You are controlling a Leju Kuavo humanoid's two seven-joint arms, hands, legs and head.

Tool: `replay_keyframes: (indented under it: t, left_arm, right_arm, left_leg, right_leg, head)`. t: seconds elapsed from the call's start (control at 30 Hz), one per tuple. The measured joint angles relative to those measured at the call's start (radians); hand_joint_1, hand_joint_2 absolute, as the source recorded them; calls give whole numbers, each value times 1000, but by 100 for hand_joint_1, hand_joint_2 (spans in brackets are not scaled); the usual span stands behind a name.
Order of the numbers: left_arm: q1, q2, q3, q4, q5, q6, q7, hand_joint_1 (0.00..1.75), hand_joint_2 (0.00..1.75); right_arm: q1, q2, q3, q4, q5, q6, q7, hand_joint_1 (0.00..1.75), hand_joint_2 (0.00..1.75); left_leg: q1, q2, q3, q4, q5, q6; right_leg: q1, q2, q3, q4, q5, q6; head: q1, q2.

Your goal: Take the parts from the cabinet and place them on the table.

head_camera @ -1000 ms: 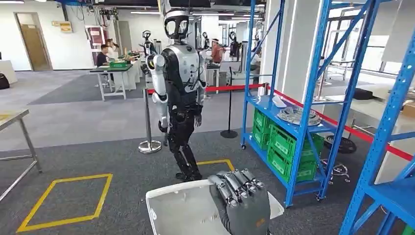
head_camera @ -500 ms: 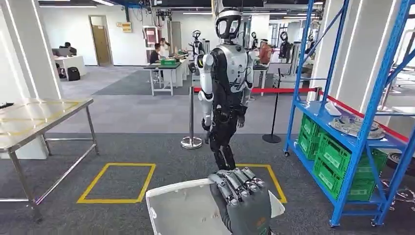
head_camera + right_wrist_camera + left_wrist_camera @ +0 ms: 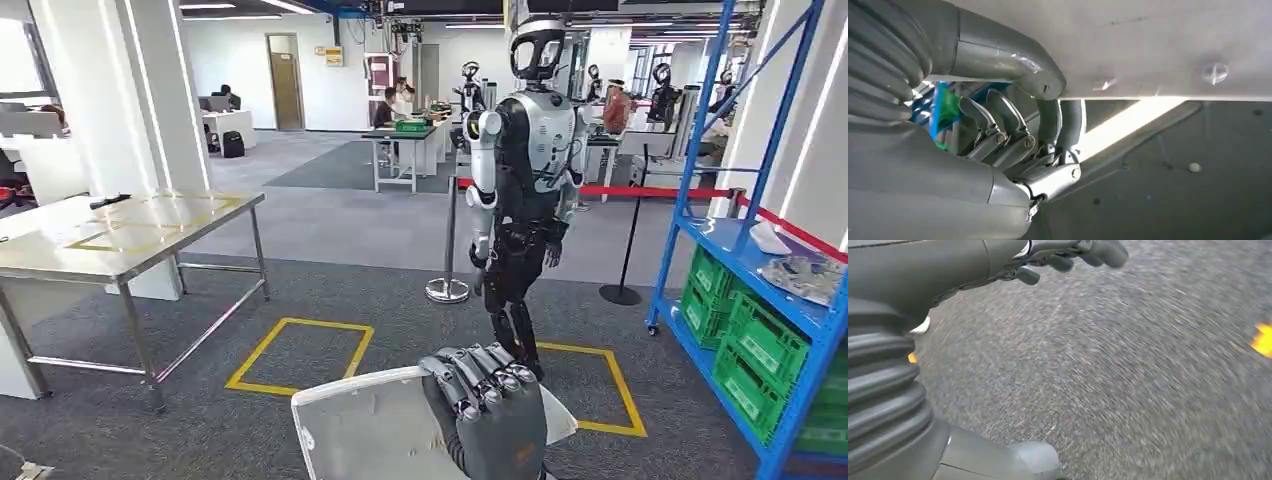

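My right hand (image 3: 489, 411) grips the edge of a flat white panel part (image 3: 370, 432), carried low in front of me in the head view. In the right wrist view its fingers (image 3: 1048, 131) wrap around the rim of the part (image 3: 1158, 45), thumb on one face. My left hand (image 3: 998, 260) hangs over grey carpet with thumb and fingers apart, holding nothing. A steel table (image 3: 130, 238) with yellow tape marks stands at the left. The blue cabinet rack (image 3: 800, 322) is at the right edge, with more parts (image 3: 805, 272) on its shelf.
Another humanoid robot (image 3: 525, 170) stands ahead, between me and red-belt stanchions (image 3: 447, 288). Yellow floor squares (image 3: 300, 356) mark the carpet. Green crates (image 3: 760, 352) fill the rack's lower shelf. A white pillar (image 3: 140, 100) rises behind the table. People sit at desks far back.
The whole view has swung left: the table has come well into view, and the rack and standing robot have slid right. My right hand still holds the part the same way.
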State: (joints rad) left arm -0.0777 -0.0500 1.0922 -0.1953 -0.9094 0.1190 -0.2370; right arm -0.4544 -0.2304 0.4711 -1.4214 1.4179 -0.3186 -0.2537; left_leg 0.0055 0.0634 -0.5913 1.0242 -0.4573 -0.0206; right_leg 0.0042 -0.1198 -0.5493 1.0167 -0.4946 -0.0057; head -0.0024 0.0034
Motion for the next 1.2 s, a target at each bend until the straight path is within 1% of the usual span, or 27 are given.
replay_keyframes:
  t: [0.07, 0.1, 0.13, 0.17, 0.2, 0.23, 0.27, 0.3, 0.33, 0.37, 0.4, 0.43, 0.5, 0.57, 0.6, 0.63, 0.67, 0.7, 0.77, 0.8, 0.9, 0.97, 1.0, 1.03, 1.07, 1.17, 1.2]
  left_arm:
    - [4, 8, 9, 0, 9, 1, 12, 0, 175]
    - [5, 11, 14, -2, 15, 2, 18, 0, 175]
    - [6, 13, 19, -2, 22, 5, 25, 0, 175]
    - [5, 19, 29, -3, 36, 10, 30, 0, 175]
    - [4, 21, 42, -3, 56, 11, 31, 0, 175]
    - [4, 22, 53, -3, 70, 13, 31, 0, 175]
    - [5, 25, 63, -4, 81, 13, 29, 0, 175]
    - [7, 26, 72, -5, 90, 13, 26, 0, 175]
    - [7, 28, 80, -6, 95, 13, 25, 0, 175]
    - [7, 28, 86, -6, 98, 13, 23, 0, 175]
    - [6, 27, 91, -6, 100, 8, 21, 0, 175]
    - [6, 26, 94, -6, 100, -1, 16, 0, 175]
    - [7, 23, 100, -6, 100, -11, 13, 0, 175]
    - [11, 20, 101, -5, 98, -16, 12, 0, 175]
    - [12, 21, 102, -6, 92, -15, 5, 0, 175]
    - [13, 18, 102, -6, 87, -14, -6, 0, 175]
    - [10, 18, 102, -6, 86, -13, -17, 0, 175]
    - [7, 18, 102, -6, 86, -13, -28, 0, 175]
    - [6, 13, 102, -6, 79, -13, -29, 0, 175]
    - [7, 11, 102, -6, 77, -14, -29, 0, 175]
    - [7, 11, 102, -6, 77, -14, -29, 0, 175]
    - [8, 11, 102, -6, 76, -14, -29, 0, 175]
    - [8, 12, 102, -6, 69, -15, -29, 0, 175]
    - [4, 14, 102, -7, 62, -22, -31, 0, 175]
    - [2, 14, 102, -7, 59, -26, -36, 0, 175]
    - [6, 14, 102, -7, 49, -36, -44, 0, 175]
    - [7, 13, 102, -7, 47, -44, -51, 0, 175]
  right_arm:
    - [-1, 0, 0, 0, 0, 1, 0, 157, 175]
    - [0, 0, 0, 0, 0, 1, 0, 157, 175]
    - [0, -2, 0, 0, 0, 2, -1, 157, 175]
    - [1, -3, 0, 0, -1, 2, -1, 157, 175]
    - [5, -9, 0, 0, -3, 7, -2, 157, 175]
    - [13, -12, 0, 2, -5, 16, -2, 157, 175]
    - [20, -14, 0, 5, -7, 16, -2, 157, 175]
    - [23, -14, 0, 6, -8, 16, -4, 157, 175]
    - [23, -14, 0, 7, -8, 16, -4, 157, 175]
    - [23, -14, 0, 7, -10, 16, -4, 157, 175]
    - [23, -14, 0, 7, -10, 16, -5, 157, 175]
    - [21, -14, 0, 7, -9, 16, -5, 157, 175]
    - [18, -11, 0, 8, -9, 18, -5, 157, 175]
    - [16, -6, 0, 8, -10, 18, -4, 157, 175]
    - [14, 0, 0, 8, -10, 18, -4, 157, 175]
    - [12, 3, 0, 8, -9, 18, -4, 157, 175]
    - [12, 5, 0, 8, -10, 17, -3, 157, 175]
    - [14, 4, 0, 8, -10, 18, -3, 157, 175]
    - [19, 5, 0, 11, -9, 23, -5, 157, 175]
    - [19, 5, 0, 11, -9, 28, -6, 157, 175]
    - [19, 5, 0, 11, -9, 28, -6, 157, 175]
    - [19, 5, 0, 11, -10, 31, -6, 157, 175]
    - [18, 5, 0, 11, -9, 36, -9, 157, 175]
    - [13, 7, 0, 11, -9, 40, -10, 157, 175]
    - [12, 7, 0, 11, -6, 45, -10, 157, 175]
    - [11, 18, 0, 9, -6, 50, -9, 157, 175]
    - [11, 18, 0, 8, -6, 50, -9, 157, 175]
  left_leg:
    - [-1, -24, -6, 0, 2, 11]
    - [7, -36, 0, -9, 10, 22]
    - [9, -45, -1, -10, 11, 25]
    - [10, -55, -4, -9, 13, 28]
    - [10, -67, -7, -9, 14, 31]
    - [10, -82, -9, -8, 14, 32]
    - [10, -94, -12, -7, 15, 32]
    - [10, -109, -14, -4, 16, 31]
    - [10, -123, -16, -2, 17, 30]
    - [10, -137, -16, 0, 18, 28]
    - [10, -152, -16, 2, 19, 26]
    - [13, -162, -18, 4, 20, 22]
    - [11, -182, -27, 0, 27, 5]
    - [13, -202, -31, -10, 36, -10]
    - [12, -206, -38, -9, 36, -16]
    - [9, -152, -45, 10, 20, -17]
    - [6, -106, -70, 63, -19, -19]
    - [7, -86, -104, 141, -62, -23]
    - [8, -74, -163, 279, -118, -28]
    - [9, -72, -167, 294, -115, -30]
    - [9, -72, -167, 294, -115, -30]
    - [9, -71, -162, 287, -109, -30]
    - [10, -62, -109, 198, -58, -31]
    - [4, 21, -3, 0, -7, -20]
    - [1, 0, 1, 1, 1, -2]
    - [2, -35, -5, -2, 6, 15]
    - [8, -45, -3, -7, 11, 22]
  right_leg:
    - [-2, -23, 5, -3, -2, 11]
    - [-5, -19, 1, 0, -10, 19]
    - [-10, 46, -8, 32, -33, 26]
    - [-12, 85, -37, 96, -70, 29]
    - [-14, 107, -81, 187, -112, 32]
    - [-14, 114, -122, 267, -141, 34]
    - [-13, 116, -148, 312, -150, 33]
    - [-13, 117, -150, 307, -133, 32]
    - [-14, 119, -128, 259, -97, 29]
    - [-14, 124, -87, 176, -52, 25]
    - [-15, 147, -32, 70, -6, 19]
    - [-17, 193, -4, 10, -11, 13]
    - [-10, 177, -6, 5, -8, 12]
    - [-4, 161, -5, 3, -3, 1]
    - [-14, 145, 1, -8, 4, -8]
    - [-14, 134, 2, -13, 9, -17]
    - [-13, 123, 2, -14, 10, -24]
    - [-11, 109, 1, -14, 9, -24]
    - [-9, 81, 0, -13, 8, -26]
    - [-9, 68, -1, -12, 8, -26]
    - [-9, 68, -1, -12, 8, -26]
    - [-9, 64, -1, -12, 7, -26]
    - [-9, 44, 1, -11, 5, -24]
    - [-5, 16, 5, -5, -3, -12]
    - [1, 3, 5, -2, -7, -4]
    - [0, -28, 13, -4, -10, 12]
    - [-9, 19, 9, 10, -22, 22]
  head:
    - [0, 0]
    - [0, 0]
    - [1, 0]
    - [4, 0]
    - [7, 0]
    - [6, 0]
    - [7, 0]
    - [7, 0]
    - [8, 0]
    - [8, 0]
    - [8, 0]
    - [8, 0]
    - [8, 0]
    - [7, 0]
    - [7, 0]
    - [4, 0]
    - [0, 0]
    - [-1, 0]
    - [-1, 0]
    - [-1, 0]
    - [-1, 0]
    - [-1, 0]
    - [-1, 0]
    - [-2, 0]
    - [2, 0]
    - [0, 0]
    - [3, 0]
